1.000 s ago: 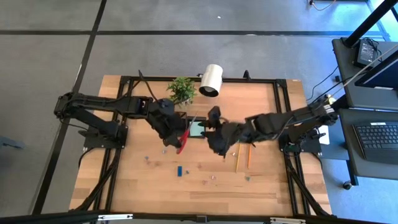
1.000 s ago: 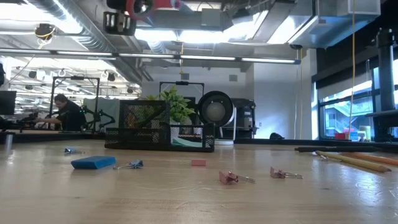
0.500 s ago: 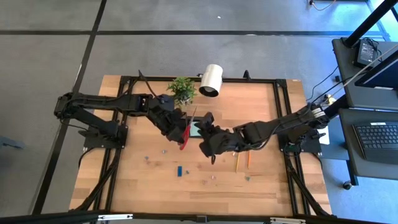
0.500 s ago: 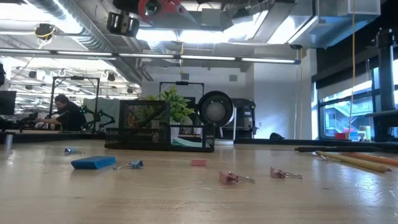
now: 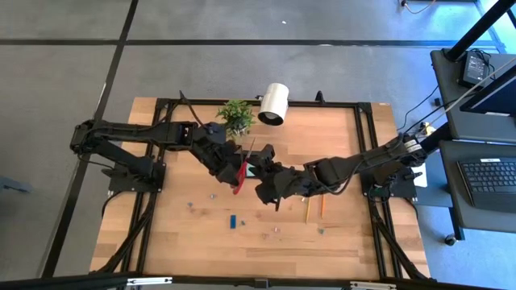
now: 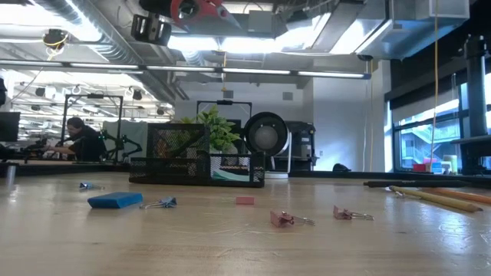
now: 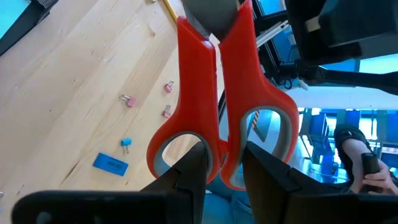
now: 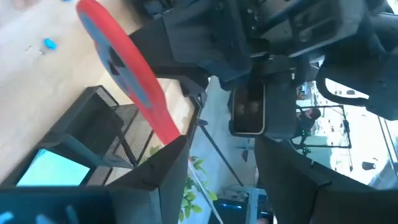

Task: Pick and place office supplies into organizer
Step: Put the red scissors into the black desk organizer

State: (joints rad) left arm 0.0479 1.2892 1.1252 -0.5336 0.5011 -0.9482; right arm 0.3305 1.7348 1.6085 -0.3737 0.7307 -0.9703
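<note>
Now my left gripper (image 5: 230, 167) is clamped on the scissors (image 5: 239, 171) by their handles, aloft at frame centre over the organizer (image 6: 196, 163). My right gripper (image 5: 264, 176), fingers apart and empty, hovers alongside. Next I must close my right gripper on them and take them over from my left.

An open-plan lab or office: exposed ceiling ducts (image 6: 84, 42), a seated person (image 6: 80, 138) at far left, a laptop (image 5: 490, 173) at right edge.
</note>
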